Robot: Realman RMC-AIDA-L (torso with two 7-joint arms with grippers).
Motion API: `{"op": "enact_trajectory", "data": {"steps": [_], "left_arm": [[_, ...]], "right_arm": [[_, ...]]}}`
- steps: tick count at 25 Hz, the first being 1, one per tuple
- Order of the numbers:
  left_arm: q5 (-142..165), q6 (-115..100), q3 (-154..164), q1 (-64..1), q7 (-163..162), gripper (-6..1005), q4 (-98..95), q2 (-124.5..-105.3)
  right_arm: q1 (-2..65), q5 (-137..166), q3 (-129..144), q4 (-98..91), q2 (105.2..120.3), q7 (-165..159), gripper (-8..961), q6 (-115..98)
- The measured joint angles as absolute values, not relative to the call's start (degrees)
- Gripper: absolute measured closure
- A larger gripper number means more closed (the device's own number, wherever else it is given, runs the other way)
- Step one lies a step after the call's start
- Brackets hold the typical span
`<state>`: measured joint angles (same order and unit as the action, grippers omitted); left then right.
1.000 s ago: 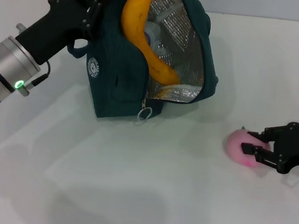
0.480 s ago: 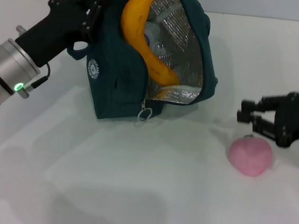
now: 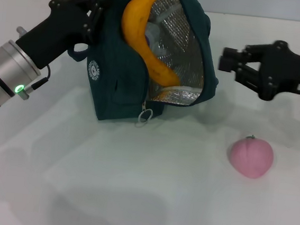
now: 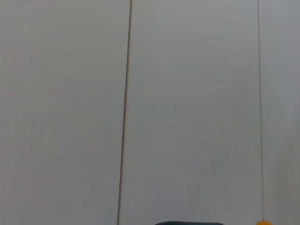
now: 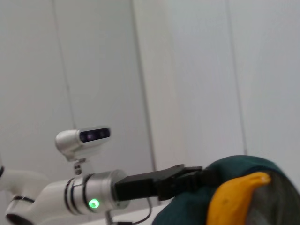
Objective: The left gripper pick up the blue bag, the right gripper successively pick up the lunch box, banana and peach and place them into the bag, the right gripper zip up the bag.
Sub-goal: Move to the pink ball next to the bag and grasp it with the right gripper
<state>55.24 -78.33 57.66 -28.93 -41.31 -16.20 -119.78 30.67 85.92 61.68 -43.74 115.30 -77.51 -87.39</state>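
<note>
White tabletop (image 3: 131, 196) under pale panelled wall (image 4: 187, 93).

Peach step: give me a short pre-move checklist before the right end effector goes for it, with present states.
1. Blue bag held up by the left end effector: ok.
2. Bag mouth open, silver lining showing: ok.
3. Banana fully inside: not ok, its tip sticks out.
4. Lunch box in the bag: cannot tell.
5. Peach free on the table: ok.
6. Right end effector empty: ok, but nearly closed and raised away from the peach.
</note>
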Motion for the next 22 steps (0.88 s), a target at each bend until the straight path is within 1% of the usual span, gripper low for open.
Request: {"op": "enact_trajectory", "data": {"steps": [2,5,8,11,16,22], "left_arm": [[55.25,-78.34,57.66,-28.79,-41.27,962,-16.19,-119.79],[55.28,-78.40,57.66,-28.63,-41.25,962,-16.17,-119.79],[55.29,-78.41,57.71,-28.44,-41.19,962,-16.17,-119.75],[55.29,-78.41,57.73,-28.39,-41.17,962,-16.17,-119.73],[55.29,-78.36,57.74,-28.09,-41.13,962,-16.17,-119.71],[55.31,-77.81,57.74,-28.25,-40.05,962,-15.44,-119.76]], "right_arm": [[31.31,88.49,61.91,-44.35,115.31,-79.24,761,-87.36],[30.94,94.00,62.14,-46.19,115.00,-81.16,815,-87.87],[28.72,100.72,62.27,-50.13,115.01,-83.49,770,-88.54],[24.18,106.90,63.34,-55.68,115.46,-84.70,726,-88.04],[20.95,107.83,65.93,-55.20,115.63,-76.47,651,-85.46],[16.71,96.88,65.91,-47.37,115.88,-56.43,398,-85.96]]}}
